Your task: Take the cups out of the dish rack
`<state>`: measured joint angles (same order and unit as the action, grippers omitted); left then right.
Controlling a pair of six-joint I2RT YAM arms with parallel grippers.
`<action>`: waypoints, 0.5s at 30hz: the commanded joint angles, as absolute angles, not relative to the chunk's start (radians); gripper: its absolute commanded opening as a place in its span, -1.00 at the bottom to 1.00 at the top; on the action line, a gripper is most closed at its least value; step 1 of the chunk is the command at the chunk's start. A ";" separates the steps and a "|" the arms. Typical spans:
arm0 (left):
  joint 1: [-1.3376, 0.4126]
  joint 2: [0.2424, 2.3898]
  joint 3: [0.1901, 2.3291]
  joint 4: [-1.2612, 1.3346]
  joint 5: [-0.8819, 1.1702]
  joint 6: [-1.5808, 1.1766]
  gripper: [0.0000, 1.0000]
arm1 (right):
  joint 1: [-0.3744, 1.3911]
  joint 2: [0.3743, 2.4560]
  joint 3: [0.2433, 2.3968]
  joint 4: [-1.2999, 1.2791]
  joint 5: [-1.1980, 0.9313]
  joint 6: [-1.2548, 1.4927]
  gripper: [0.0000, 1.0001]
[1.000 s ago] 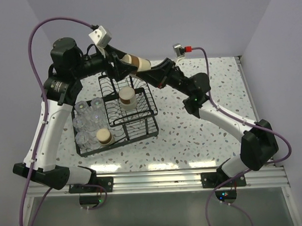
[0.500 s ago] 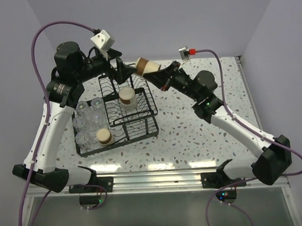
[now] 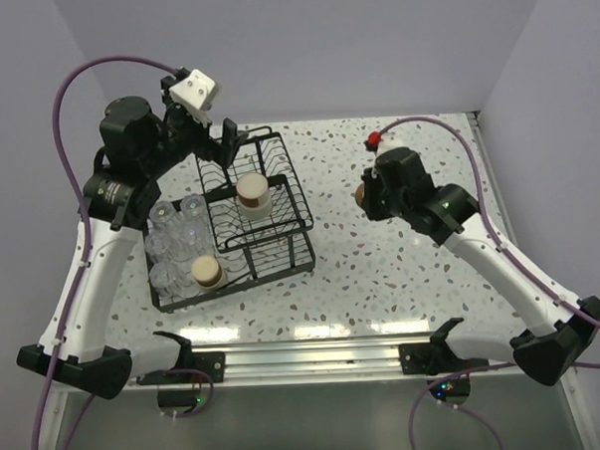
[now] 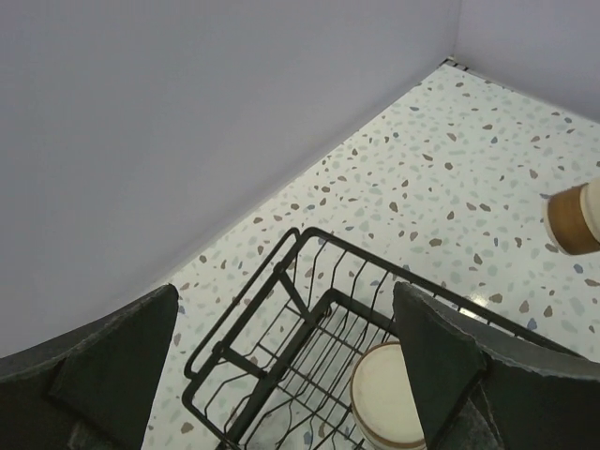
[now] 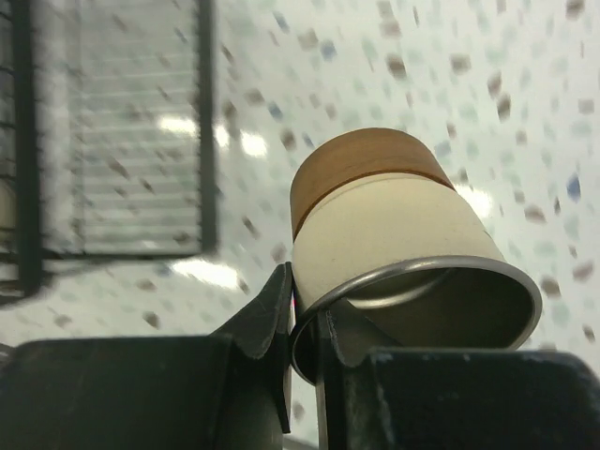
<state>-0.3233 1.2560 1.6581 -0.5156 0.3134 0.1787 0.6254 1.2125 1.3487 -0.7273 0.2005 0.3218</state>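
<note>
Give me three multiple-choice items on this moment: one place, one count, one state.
1. Where is the cup in the right gripper?
A) over the table, right of the rack
B) inside the rack
C) on the left arm

2. How many tan cups sit in the rack?
A) none
B) two
C) five

3. How is the left gripper?
A) shut on a clear cup
B) shut on a tan cup
C) open, empty

Answers:
1 A: the top view shows it clear of the rack, over speckled table.
2 B: one is on the upper tier, one in the basket.
3 C: its fingers stand wide apart with nothing between them.
</note>
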 commanded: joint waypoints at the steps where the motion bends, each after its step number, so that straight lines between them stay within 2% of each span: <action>1: -0.327 1.236 1.609 -0.560 0.241 0.230 1.00 | 0.624 1.213 1.241 -1.038 0.279 0.350 -1.00; 7: -0.327 1.229 1.549 -0.563 0.216 0.239 1.00 | 0.624 1.235 1.086 -1.049 0.345 0.422 -1.00; 12: -0.327 1.216 1.519 -0.555 0.235 0.244 1.00 | 0.612 1.290 1.003 -0.912 0.365 0.429 -1.00; 15: -0.325 1.215 1.519 -0.557 0.233 0.247 1.00 | 0.517 1.328 0.985 -0.830 0.357 0.417 -1.00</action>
<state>-0.3233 1.2396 1.5208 -0.5705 0.2390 0.2287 0.5892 1.3113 0.9958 -0.9539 0.3134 0.4034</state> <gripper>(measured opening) 0.997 0.106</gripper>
